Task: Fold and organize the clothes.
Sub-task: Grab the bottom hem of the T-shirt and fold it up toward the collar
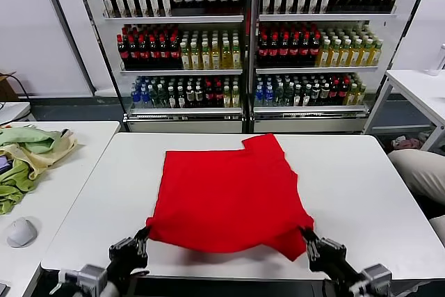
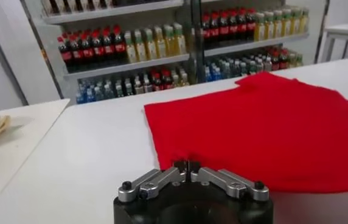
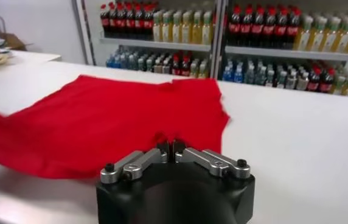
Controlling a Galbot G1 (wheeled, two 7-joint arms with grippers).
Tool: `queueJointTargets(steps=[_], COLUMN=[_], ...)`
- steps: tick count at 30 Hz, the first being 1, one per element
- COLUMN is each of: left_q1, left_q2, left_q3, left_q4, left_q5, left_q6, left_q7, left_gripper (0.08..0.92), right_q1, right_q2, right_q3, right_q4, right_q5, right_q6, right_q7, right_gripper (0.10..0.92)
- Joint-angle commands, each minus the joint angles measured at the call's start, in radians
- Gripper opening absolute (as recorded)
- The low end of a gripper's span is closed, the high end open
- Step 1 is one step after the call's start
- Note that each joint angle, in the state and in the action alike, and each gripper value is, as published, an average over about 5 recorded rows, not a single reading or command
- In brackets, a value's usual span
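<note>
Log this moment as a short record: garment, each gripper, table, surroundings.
garment: red T-shirt, plain side up, far part on the white table, its near edge held up in the air by both grippers
left gripper: left gripper shut on the shirt's near left corner
right gripper: right gripper shut on the shirt's near right corner
side table: pale green and yellowish cloths heaped on the robot's left, a grey mouse nearer the robot
background: shelves of bottles behind the table
</note>
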State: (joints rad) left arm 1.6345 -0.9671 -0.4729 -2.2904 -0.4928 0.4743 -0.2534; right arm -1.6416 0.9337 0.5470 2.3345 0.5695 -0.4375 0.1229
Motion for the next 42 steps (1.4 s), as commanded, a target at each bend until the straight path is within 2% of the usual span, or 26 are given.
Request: queueJointTargets(steps=[1,9,18,24,33,42], left_q1=[-0.293,-0.382,-0.409,-0.438,-0.473,-0.475], left_q2=[-0.051,-0.088,-0.103,-0.105,-0.110,-0.120], left_q3=[0.039,0.087,0.108,0.122,0.127,0.126], left_q4=[0.253,0.342,0.371,0.376,0.481,0.498], left_q5=[-0.087,-0.084,-0.064,-0.052,0.000,0.031], left_q6=[-0.021,-0.010,-0.002,0.013,0.011,0.011], left_q7=[0.053,0.086,0.131,0.143,0.148,0.144], left_gripper=[0.085,0.085,0.085,0.085,0.085,0.092], right_q1=[0.218,0.261,0.272,0.311,0.356,0.374], right_q2=[0.011,0.046,0.071,0.073,0.078,0.102], right_q3=[-0.082,-0.128,-0.166,-0.186,-0.195,-0.228], right_q4=[-0.142,-0.214,-0.245,-0.266,-0.290,-0.323], right_q5=[0.008,-0.036,-0.065,-0.066,-0.062,-0.088], right_q6=[-0.020,-0.016,-0.016,-0.018,-0.028,-0.071], right_q7=[0.027,0.028,0.040,0.048,0.059,0.078], right_gripper=[0.138,0.138,0.138,0.138,0.138,0.160])
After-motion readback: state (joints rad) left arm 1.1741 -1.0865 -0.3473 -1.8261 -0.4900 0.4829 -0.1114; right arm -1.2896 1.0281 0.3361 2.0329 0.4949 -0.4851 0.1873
